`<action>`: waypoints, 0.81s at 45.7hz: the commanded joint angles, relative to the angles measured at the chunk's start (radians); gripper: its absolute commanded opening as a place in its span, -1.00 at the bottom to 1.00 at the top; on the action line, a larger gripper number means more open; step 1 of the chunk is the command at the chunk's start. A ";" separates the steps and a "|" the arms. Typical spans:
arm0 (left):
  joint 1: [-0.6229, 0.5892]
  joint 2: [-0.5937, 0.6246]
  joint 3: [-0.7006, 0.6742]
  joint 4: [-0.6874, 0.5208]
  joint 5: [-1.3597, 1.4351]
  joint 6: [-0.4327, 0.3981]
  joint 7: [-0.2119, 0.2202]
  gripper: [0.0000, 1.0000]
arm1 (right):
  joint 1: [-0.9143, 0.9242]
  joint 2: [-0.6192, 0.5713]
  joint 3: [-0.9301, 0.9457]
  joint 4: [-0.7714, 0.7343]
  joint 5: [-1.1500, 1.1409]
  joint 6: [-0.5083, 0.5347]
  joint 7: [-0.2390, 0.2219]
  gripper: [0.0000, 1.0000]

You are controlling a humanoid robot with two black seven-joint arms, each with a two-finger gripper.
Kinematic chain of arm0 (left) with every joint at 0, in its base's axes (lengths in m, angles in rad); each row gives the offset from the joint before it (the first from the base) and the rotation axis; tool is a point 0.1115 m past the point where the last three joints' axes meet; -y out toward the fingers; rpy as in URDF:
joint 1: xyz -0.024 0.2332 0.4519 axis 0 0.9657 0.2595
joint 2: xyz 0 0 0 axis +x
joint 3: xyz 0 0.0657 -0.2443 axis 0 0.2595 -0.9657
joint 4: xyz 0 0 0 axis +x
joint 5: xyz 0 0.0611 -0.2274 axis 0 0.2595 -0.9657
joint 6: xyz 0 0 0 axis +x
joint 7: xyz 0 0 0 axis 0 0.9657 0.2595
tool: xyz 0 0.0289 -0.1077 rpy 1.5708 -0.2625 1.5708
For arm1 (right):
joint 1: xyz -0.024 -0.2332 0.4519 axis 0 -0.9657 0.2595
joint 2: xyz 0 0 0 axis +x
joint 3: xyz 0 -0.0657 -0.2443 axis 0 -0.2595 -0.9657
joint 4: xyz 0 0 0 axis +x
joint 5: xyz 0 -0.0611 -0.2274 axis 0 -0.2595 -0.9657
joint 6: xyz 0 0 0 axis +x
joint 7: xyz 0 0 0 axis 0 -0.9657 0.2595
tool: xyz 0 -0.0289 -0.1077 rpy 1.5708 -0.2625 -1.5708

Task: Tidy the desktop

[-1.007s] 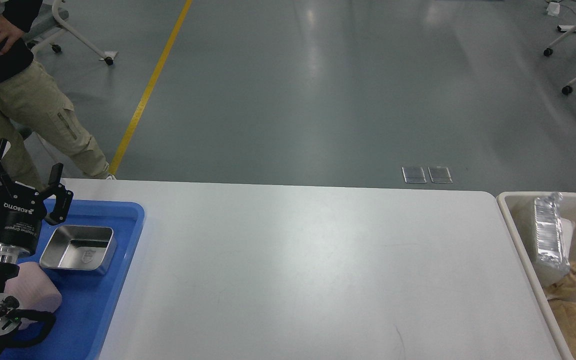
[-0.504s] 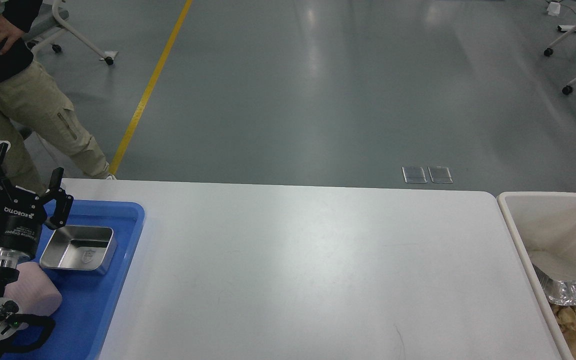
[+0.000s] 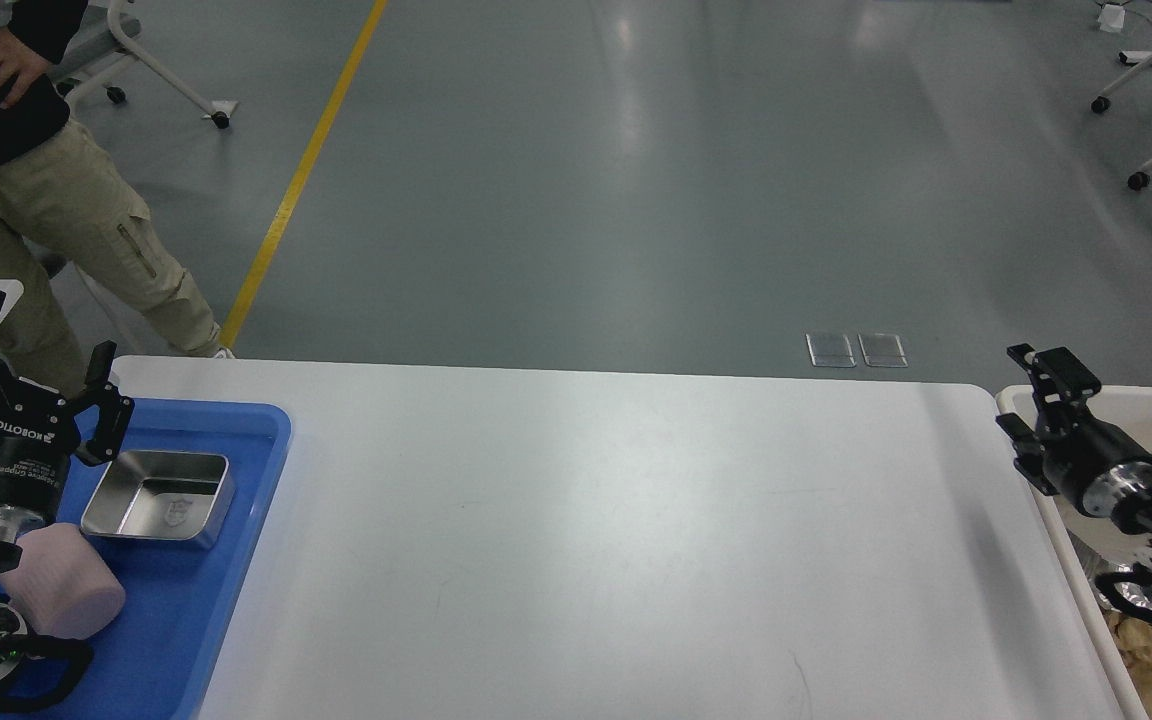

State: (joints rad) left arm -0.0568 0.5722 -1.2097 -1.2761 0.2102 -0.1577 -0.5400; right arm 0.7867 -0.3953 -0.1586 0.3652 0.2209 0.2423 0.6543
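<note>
The tabletop (image 3: 596, 540) is large, white and smooth, a wide rectangle with rounded far corners, lying flat and level.

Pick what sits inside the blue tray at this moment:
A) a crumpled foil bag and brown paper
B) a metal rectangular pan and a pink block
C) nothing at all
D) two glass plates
B: the blue tray at the left end of the desktop holds a shiny metal pan and, nearer the camera, a pale pink block partly hidden by the left arm.
</note>
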 commanded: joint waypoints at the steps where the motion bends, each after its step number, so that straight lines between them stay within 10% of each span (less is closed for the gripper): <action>1: -0.003 -0.008 0.001 0.000 0.000 0.003 0.000 0.93 | 0.023 0.117 0.158 0.001 0.001 -0.001 -0.004 1.00; 20: -0.018 -0.009 0.004 0.000 0.000 -0.002 0.008 0.93 | 0.105 0.365 0.375 0.026 0.009 -0.037 -0.007 1.00; 37: -0.077 -0.002 0.024 0.001 0.000 0.030 0.026 0.93 | 0.083 0.126 0.381 0.523 -0.006 -0.158 -0.012 1.00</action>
State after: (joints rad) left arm -0.1322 0.5699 -1.1878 -1.2746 0.2102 -0.1349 -0.5158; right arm 0.8885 -0.1647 0.2301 0.7268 0.2226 0.1330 0.6417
